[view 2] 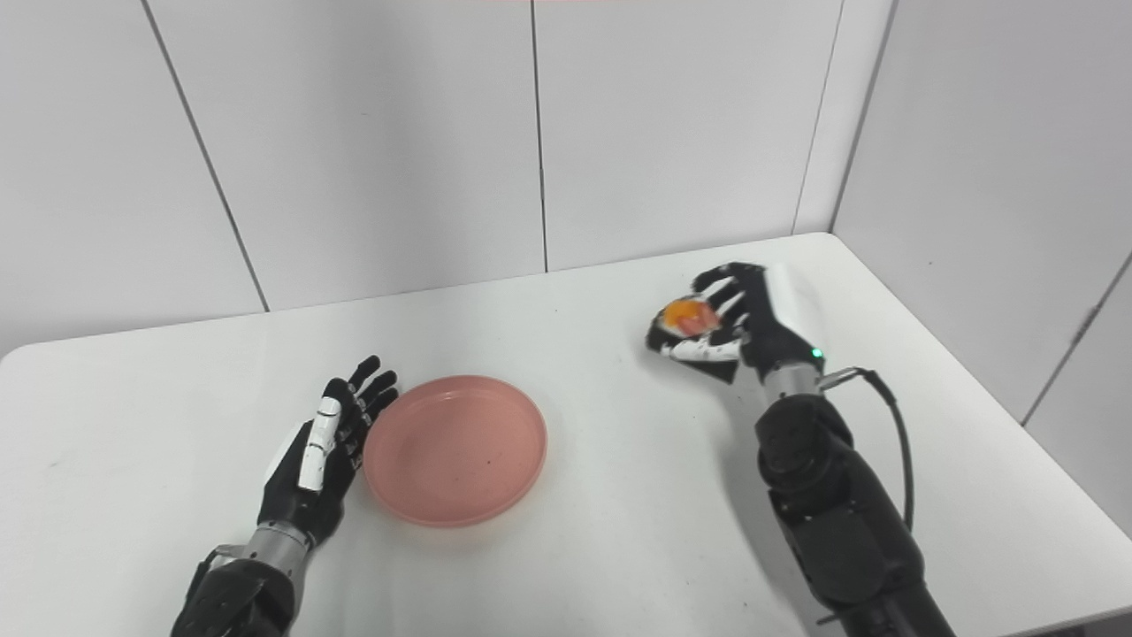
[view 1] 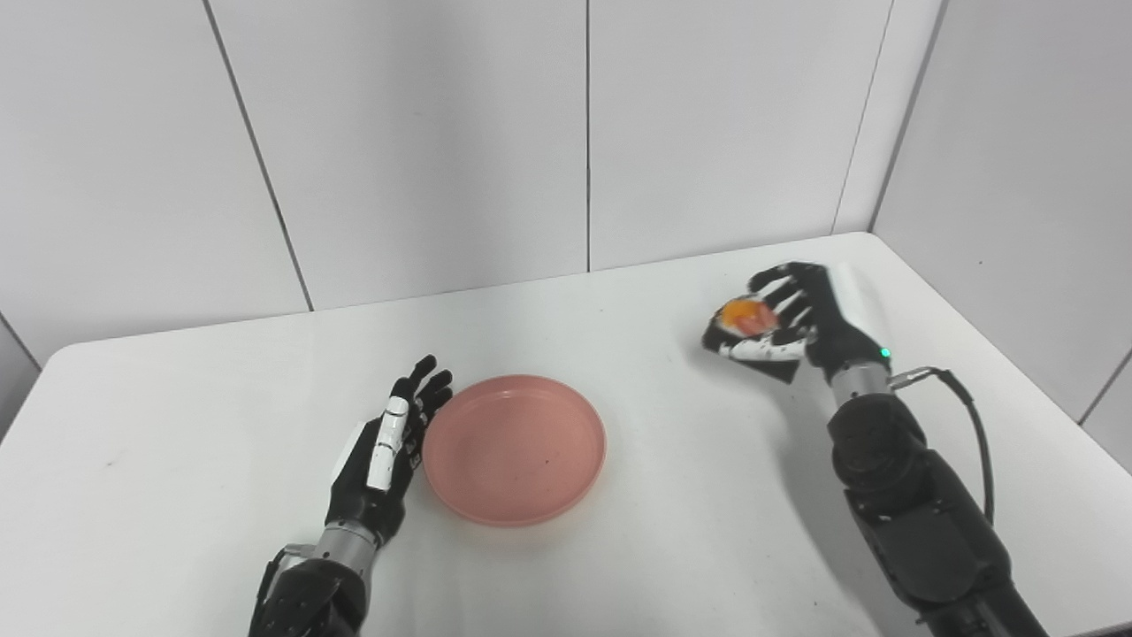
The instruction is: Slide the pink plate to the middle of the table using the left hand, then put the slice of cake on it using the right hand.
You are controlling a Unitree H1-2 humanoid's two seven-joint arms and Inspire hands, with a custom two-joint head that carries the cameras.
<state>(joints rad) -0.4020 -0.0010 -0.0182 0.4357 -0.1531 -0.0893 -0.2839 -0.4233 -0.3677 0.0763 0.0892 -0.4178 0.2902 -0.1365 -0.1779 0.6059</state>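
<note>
Tabletop (view 1: 177, 425) layout, near to far: we find our left hand (view 1: 385, 451) released, fingers straight, its edge against the left rim of the pink plate (view 1: 515, 448), which sits near the middle. Farther right, our right hand (view 1: 791, 323) is grasping the slice of cake (view 1: 745, 317), apparently lifted. We judge the slide complete; next, carry the cake leftward over the plate and lower it.

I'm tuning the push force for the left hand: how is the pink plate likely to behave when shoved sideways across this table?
The plate looks rigid, shallow and flat-bottomed, so it would probably slide rather than tip or roll. The table looks smooth, so light force likely suffices and it may overshoot. The left hand is open beside its rim; an off-centre push could spin it.
</note>
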